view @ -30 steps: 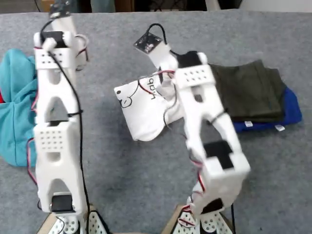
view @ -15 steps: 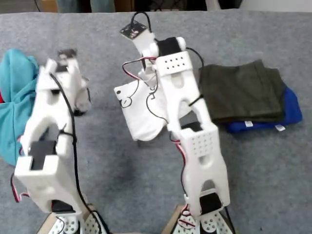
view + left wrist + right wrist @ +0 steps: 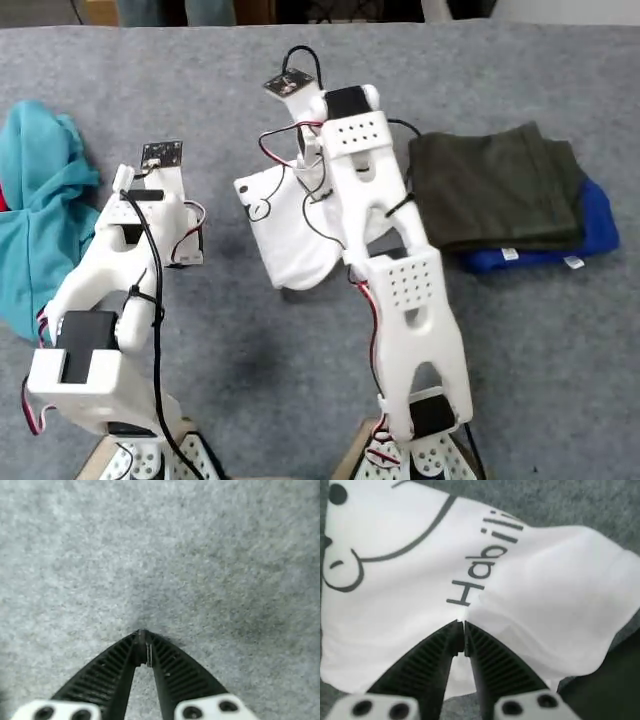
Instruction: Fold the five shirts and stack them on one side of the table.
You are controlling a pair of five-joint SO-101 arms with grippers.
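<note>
White shirt [image 3: 290, 235] lies mid-table, with the closed right gripper [image 3: 460, 625] resting its tips on it.
Soft, light, limp cloth, likely to slump, so a pinch at a folded edge should carry it best. Left gripper [image 3: 141, 632] is closed too, over bare table [image 3: 200, 555].

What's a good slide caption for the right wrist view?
Right gripper, fingers shut, tips at a fold of the white printed shirt on the grey table.

White arms [image 3: 405, 290], black cables [image 3: 152, 262]; left hand [image 3: 142, 636] black, ribbed.
</note>
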